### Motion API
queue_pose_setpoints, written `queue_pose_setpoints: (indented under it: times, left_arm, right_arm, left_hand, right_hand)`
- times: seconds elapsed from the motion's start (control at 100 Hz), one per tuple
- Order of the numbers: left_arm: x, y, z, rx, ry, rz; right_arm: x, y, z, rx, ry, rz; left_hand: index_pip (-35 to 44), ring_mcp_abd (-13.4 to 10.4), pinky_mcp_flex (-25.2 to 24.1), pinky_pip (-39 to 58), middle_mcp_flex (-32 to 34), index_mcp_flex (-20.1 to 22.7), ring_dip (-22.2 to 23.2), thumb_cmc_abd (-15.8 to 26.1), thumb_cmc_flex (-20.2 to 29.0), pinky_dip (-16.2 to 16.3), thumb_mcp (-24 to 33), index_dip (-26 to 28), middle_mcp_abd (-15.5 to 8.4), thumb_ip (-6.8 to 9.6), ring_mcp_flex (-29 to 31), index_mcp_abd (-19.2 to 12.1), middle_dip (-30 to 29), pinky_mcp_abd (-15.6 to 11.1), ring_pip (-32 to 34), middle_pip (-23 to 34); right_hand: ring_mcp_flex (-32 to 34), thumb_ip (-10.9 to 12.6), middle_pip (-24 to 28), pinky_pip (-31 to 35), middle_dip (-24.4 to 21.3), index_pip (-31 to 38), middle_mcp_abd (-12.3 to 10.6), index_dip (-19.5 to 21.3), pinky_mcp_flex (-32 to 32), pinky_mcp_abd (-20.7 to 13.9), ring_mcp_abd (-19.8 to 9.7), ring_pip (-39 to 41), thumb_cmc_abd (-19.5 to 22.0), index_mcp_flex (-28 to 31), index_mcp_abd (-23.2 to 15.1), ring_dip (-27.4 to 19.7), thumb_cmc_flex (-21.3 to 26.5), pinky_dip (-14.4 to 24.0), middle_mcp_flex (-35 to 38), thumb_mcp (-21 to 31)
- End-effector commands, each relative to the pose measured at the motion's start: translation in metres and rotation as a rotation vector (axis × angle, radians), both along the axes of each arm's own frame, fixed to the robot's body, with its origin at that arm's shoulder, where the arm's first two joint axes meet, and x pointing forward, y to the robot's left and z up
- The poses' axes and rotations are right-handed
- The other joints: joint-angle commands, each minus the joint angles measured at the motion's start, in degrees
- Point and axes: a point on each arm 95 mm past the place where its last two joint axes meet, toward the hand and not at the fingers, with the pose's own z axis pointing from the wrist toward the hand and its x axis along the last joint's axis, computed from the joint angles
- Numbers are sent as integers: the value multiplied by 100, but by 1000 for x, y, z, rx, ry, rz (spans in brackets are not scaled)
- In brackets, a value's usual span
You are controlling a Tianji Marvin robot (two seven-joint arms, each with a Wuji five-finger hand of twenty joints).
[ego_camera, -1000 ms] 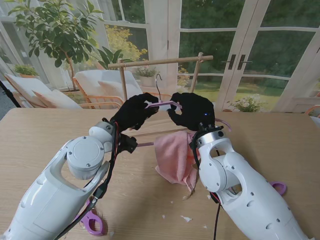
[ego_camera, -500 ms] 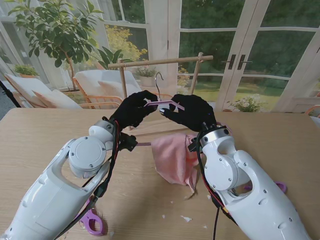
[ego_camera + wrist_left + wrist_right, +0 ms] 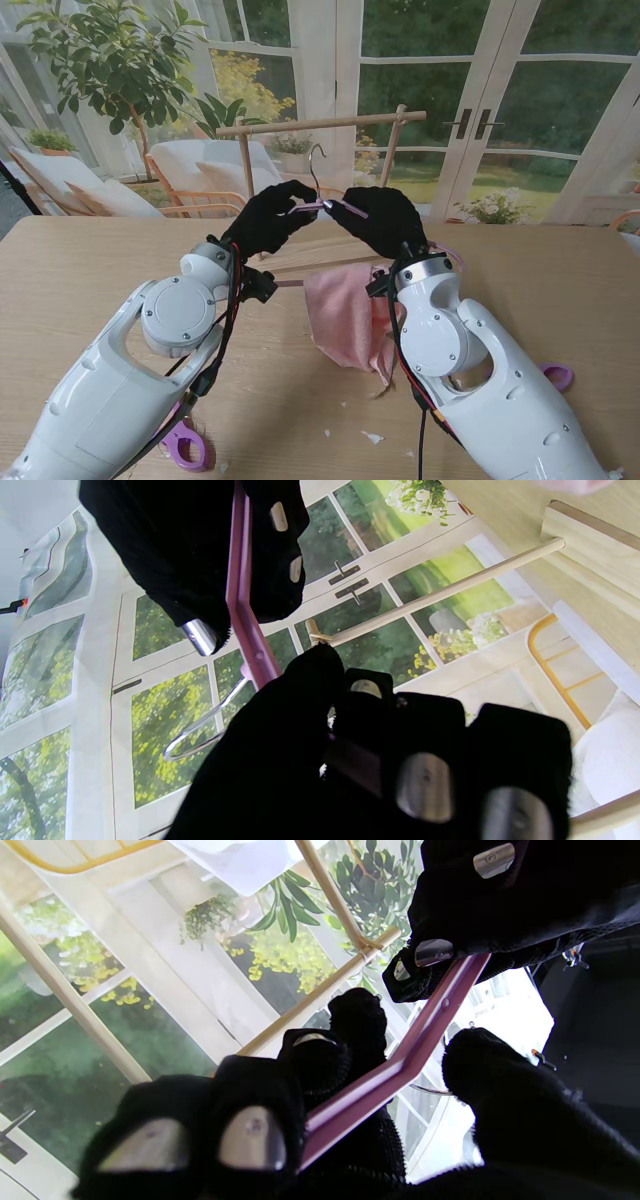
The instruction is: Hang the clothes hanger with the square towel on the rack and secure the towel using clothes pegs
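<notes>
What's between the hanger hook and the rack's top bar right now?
Nothing: in the stand view the hook sits just under the top bar, open air between.

A wooden table (image 3: pixel 560 270) carries the rack (image 3: pixel 320 124) at its far side. Nearer to me lie a purple peg (image 3: pixel 182 443) on the left, another peg (image 3: pixel 559 376) on the right, and small white scraps (image 3: pixel 371 437) between the arms

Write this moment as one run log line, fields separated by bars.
step: hang hanger | left hand: shut on hanger | right hand: shut on hanger | towel: draped on hanger | hook: not yet on rack | pegs: on table
</notes>
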Motion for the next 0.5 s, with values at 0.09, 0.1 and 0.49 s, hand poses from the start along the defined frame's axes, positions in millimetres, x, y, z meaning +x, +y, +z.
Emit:
queue_pose_setpoints:
  times: [0.09,0.1,0.49]
  left_arm:
    - [-1,-3,6,-16,-10,-7]
    - [-1,-3,6,-16,-9,-7]
    - [-9,0,12,-68,11,-34]
  right_arm:
    - [-2,9,-2,3,-31,11]
    - [-1,9,-2,3,-34,10]
    - [0,11,-6,35,-96,-39]
  left_hand:
    - [1157,1112,-48,1239,-486,-155,206,266,770,-1652,-329,-508,-100,-295,-419,-62,-479,850,-1342,-834]
    - [1139,1194,-57,1091,-538,-226,202,269,767,-1740,-388,-600,-82,-297,-501,-30,-472,1004,-1497,-938]
    - [-1224,1337,-5566,-4676,-3139,-1788,-1790,53,-1991,-2811,1276,-3075,29,-306,-4618,493,-3544,1551,-6652,-4111]
  right_hand:
    - [256,510,689,1062,620,639,-262,503,359,-1740,-576,853,77,740,-976,923,125,4286,652,250]
    - [257,525,696,1063,642,649,-275,522,362,-1762,-607,857,92,744,-985,970,130,4327,666,256]
    - [264,680,785,1065,954,759,-143,735,388,-1901,-641,954,-13,977,-646,1983,290,5604,919,454]
